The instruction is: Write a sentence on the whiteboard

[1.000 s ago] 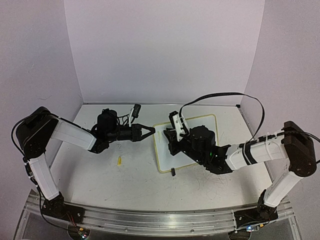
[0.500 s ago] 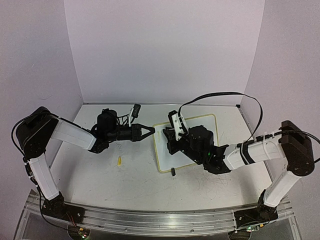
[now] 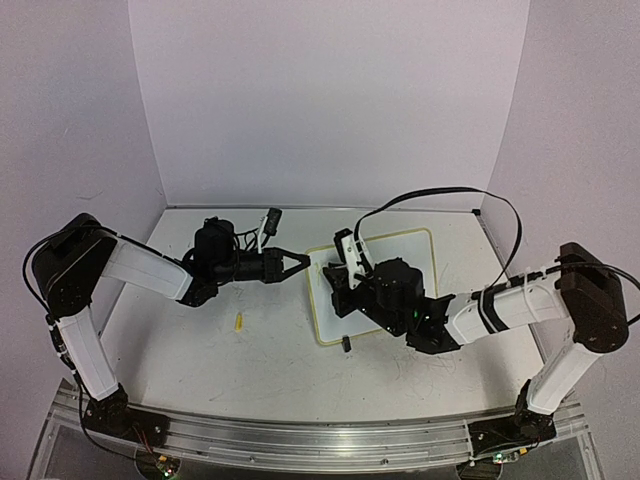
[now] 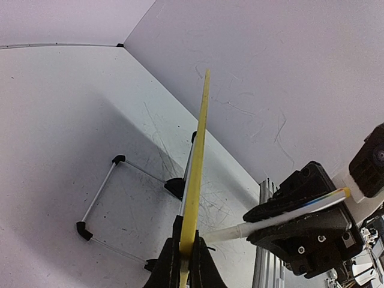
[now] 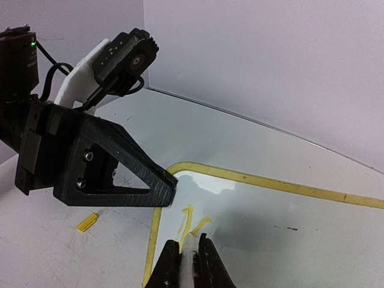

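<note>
Whiteboard sits mid-table, right of centre, looks light, stiff and slidey, so left gripper pinching its left rim makes sense while right gripper clamps the marker over it.

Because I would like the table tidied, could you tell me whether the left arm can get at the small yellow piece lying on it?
Probably not yet: the left pincer is shut on the edge of the whiteboard. The yellow piece lies uncovered close by, so only that grip hinders it.
</note>
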Controlling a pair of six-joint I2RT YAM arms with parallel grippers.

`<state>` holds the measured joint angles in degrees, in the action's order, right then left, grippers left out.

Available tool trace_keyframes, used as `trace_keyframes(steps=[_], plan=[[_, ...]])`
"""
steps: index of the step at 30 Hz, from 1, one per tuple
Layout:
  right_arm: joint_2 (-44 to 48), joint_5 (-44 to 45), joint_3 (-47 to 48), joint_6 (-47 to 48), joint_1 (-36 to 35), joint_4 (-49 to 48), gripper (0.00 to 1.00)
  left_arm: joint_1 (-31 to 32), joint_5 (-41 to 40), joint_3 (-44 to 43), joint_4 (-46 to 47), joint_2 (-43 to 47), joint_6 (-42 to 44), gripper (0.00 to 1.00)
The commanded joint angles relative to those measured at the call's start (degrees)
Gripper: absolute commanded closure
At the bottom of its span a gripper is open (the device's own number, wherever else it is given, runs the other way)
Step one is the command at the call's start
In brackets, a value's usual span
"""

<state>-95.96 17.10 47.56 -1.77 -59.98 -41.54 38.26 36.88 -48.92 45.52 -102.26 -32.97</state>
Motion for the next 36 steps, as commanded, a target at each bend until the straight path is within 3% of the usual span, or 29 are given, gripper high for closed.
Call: trace_keyframes(steps=[1, 28, 36], plan=[[-1.25, 1.24, -0.51, -1.75, -0.57, 0.36, 1.00, -0.13, 1.10, 0.74, 1.57, 3.38, -1.42, 1.00], [1.24, 7.33, -4.41, -4.21, -0.53, 1.79, 1.00, -0.12, 1.10, 0.86, 1.54, 3.48, -1.48, 1.00], [7.86, -1.79, -3.57, -2.56, -0.25, 0.27, 1.00, -0.03, 1.14, 1.03, 1.54, 3.12, -1.05, 1.00]])
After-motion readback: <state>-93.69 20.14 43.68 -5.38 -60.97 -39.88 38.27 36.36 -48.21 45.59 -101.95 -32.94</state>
